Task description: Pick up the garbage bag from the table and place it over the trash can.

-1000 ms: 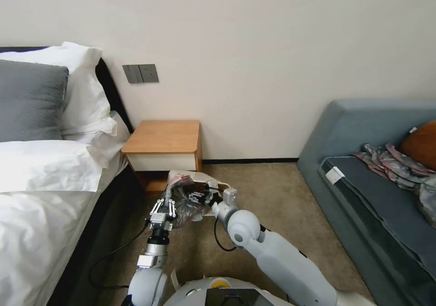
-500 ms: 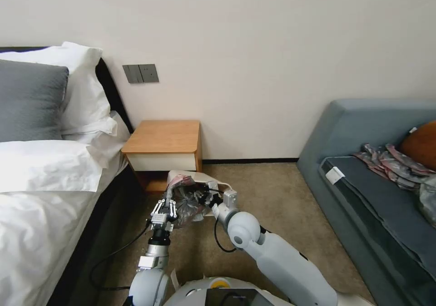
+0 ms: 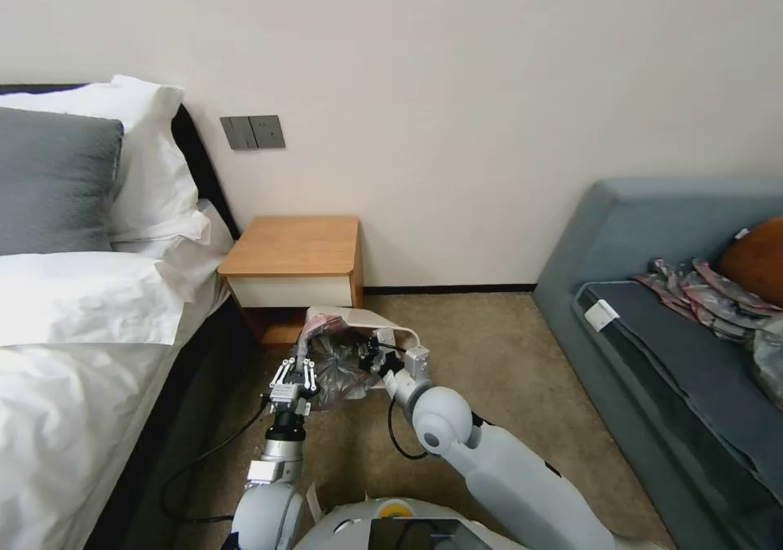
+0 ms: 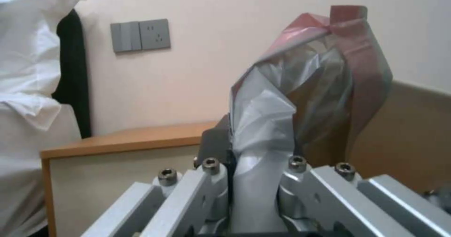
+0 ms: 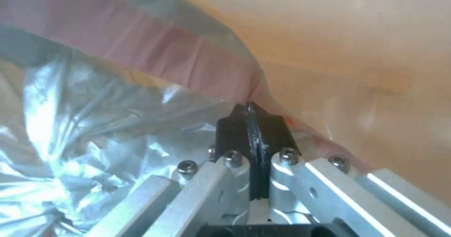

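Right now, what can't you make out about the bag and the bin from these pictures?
- Head view: most of the trash can is hidden behind the garbage bag and both tools, so whether the film is over the rim is unclear.
- Left wrist view: the left tool pinches the film; the bin is partly hidden behind it.
- Right wrist view: the right tool is shut on the pink rim; the bag's far edge is cut off.

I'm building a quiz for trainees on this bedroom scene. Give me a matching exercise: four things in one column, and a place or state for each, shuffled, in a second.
Things:
1. garbage bag
2. table
3. trash can
4. right gripper

Places or states:
A. on the carpet in front of the table
B. against the wall beside the bed
C. shut on the bag's pinkish rim
D. held between both grippers above the bin

Pairs: 1-D, 2-B, 3-A, 4-C
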Robot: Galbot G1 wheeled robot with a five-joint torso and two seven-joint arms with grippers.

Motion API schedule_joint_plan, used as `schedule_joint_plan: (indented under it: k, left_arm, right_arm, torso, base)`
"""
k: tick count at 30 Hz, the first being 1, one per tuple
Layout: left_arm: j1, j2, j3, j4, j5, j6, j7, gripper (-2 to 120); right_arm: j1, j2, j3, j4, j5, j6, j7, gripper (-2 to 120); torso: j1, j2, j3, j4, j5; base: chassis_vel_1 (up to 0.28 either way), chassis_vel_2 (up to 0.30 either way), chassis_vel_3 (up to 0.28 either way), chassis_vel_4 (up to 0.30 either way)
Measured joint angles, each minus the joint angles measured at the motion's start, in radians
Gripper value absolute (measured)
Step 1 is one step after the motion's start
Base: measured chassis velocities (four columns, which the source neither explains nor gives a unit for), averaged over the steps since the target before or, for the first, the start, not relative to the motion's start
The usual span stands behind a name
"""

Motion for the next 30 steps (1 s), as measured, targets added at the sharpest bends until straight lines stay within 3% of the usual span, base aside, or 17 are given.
schedule_joint_plan:
  k: [12,17,20,21,23,24,26,30]
  left_arm:
    - [-0.010,-0.002,-0.001,0.015,-0.016,0.022,-0.020,8]
    - [-0.019,-0.006,-0.011,0.018,-0.019,0.025,-0.029,8]
    - [-0.030,-0.012,-0.029,0.026,-0.014,0.017,-0.033,8]
    - [-0.030,-0.012,-0.029,0.026,-0.014,0.017,-0.033,8]
    - [-0.033,-0.012,-0.034,0.028,-0.010,0.014,-0.036,7]
    - [-0.033,-0.012,-0.034,0.028,-0.010,0.014,-0.036,7]
    - [-0.035,-0.014,-0.036,0.029,0.008,0.006,-0.037,7]
    - [-0.035,-0.017,-0.037,0.030,0.028,-0.005,-0.034,7]
  right_arm:
    - [-0.023,-0.031,0.013,0.080,0.002,-0.009,-0.006,0]
    - [-0.045,-0.055,0.038,0.139,0.077,-0.038,0.025,0]
    - [-0.047,-0.072,0.065,0.232,0.292,-0.081,0.134,10]
    - [-0.047,-0.072,0.065,0.232,0.292,-0.081,0.134,10]
    - [-0.036,-0.080,0.096,0.293,0.476,-0.101,0.233,22]
    - [-0.036,-0.080,0.096,0.293,0.476,-0.101,0.233,22]
    - [-0.011,-0.083,0.122,0.327,0.669,-0.107,0.365,32]
    - [0.010,-0.079,0.131,0.328,0.749,-0.107,0.444,43]
  torso:
    - [0.000,0.000,0.000,0.0001,0.0000]
    - [0.000,0.000,0.000,0.0000,0.0000]
    - [0.000,0.000,0.000,0.0000,0.0000]
    - [0.000,0.000,0.000,0.0000,0.0000]
    - [0.000,0.000,0.000,0.0000,0.0000]
    - [0.000,0.000,0.000,0.0000,0.0000]
    - [0.000,0.000,0.000,0.0000,0.0000]
    - [0.000,0.000,0.000,0.0000,0.0000]
  base:
    - [0.000,0.000,0.000,0.000]
    - [0.000,0.000,0.000,0.000]
    - [0.000,0.000,0.000,0.000]
    - [0.000,0.000,0.000,0.000]
    - [0.000,0.000,0.000,0.000]
    - [0.000,0.000,0.000,0.000]
    - [0.000,0.000,0.000,0.000]
    - [0.000,0.000,0.000,0.000]
